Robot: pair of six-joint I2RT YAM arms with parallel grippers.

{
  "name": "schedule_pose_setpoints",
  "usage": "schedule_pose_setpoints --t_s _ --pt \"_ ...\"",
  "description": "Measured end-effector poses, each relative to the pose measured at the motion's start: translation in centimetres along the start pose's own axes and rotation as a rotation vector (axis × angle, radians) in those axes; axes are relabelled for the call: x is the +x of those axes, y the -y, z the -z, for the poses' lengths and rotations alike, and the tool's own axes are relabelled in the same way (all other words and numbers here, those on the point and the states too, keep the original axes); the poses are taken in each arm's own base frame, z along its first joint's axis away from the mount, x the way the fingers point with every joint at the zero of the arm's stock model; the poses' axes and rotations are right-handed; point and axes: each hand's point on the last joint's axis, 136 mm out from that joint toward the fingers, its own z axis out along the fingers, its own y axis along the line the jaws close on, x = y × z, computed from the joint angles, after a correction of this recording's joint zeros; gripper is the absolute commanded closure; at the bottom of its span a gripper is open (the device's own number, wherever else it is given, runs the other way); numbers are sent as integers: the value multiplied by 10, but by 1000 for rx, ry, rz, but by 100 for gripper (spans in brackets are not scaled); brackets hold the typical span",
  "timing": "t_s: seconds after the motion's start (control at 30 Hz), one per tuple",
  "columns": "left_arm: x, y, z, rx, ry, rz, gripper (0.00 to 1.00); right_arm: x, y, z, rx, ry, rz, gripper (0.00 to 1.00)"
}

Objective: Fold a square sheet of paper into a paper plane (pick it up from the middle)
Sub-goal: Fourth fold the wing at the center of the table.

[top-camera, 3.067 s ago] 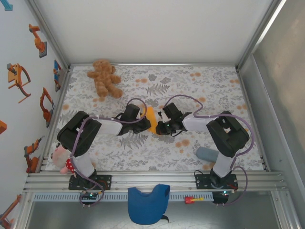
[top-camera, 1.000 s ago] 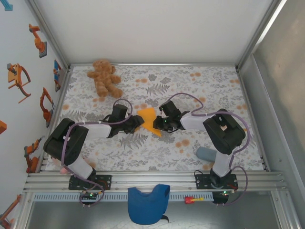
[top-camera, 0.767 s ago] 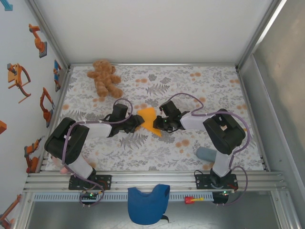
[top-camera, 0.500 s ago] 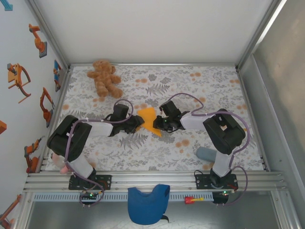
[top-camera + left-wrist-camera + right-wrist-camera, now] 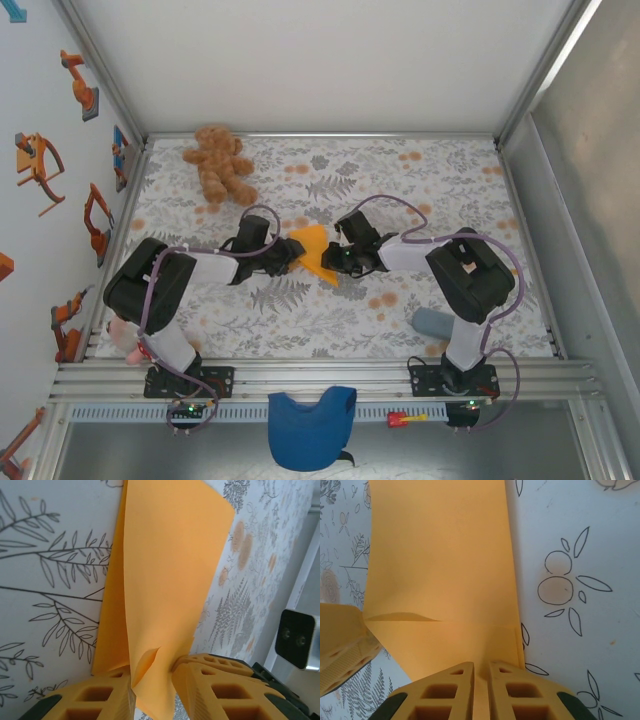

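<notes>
Right now your orange paper point(image 5: 312, 250) sits at the middle of the floral table cover point(image 5: 420, 180), between the two grippers and well apart from the brown teddy bear point(image 5: 221, 165) at the far left. From above it is a plain, bright, folded shape, broader at the far side and narrowing to a point toward the near edge.

In the left wrist view the orange paper point(image 5: 165, 570) rises off the table as a tilted flap, with another layer lying flat beneath it and a small crumple just ahead of the fingers. In the right wrist view the orange paper point(image 5: 440, 565) shows one straight crease running across it, with a short wrinkle at the crease's left end.

Your left arm lies low and stretched inward from the left, elbow out to the side, and its purple cable arches over the forearm. The left gripper point(image 5: 287, 256) meets the paper's left edge. Up close, the left gripper point(image 5: 152, 680) has its pads apart with the paper's edge filling the gap and touching both (whether that amounts to a real pinch, you cannot tell).

Your right arm mirrors it from the other side, with the right gripper point(image 5: 331, 259) at the paper's right edge. Seen from the wrist, the right gripper point(image 5: 480, 680) has its jaws almost together, resting on the near edge of the paper. One of the left gripper's fingers point(image 5: 342, 645) shows at the paper's lower left corner.
</notes>
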Motion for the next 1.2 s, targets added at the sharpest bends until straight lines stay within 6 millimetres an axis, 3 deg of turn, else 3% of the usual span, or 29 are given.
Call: schedule_pose_setpoints --t_s 0.4,0.67,0.87,1.0,1.2 --pt "-4 2 -9 44 -74 22 69 0 0 -1 -6 -1 0 85" --pt "-8 7 -13 55 -104 14 87 0 0 -1 -6 -2 8 85" --pt "-7 5 -13 25 -120 -9 96 -2 -3 2 -16 2 50 79" --pt "-6 1 -10 -4 -120 -7 96 -11 -12 18 -15 52 118 68" --pt "-8 11 2 -23 -81 -13 96 -32 -32 55 31 214 297 67"
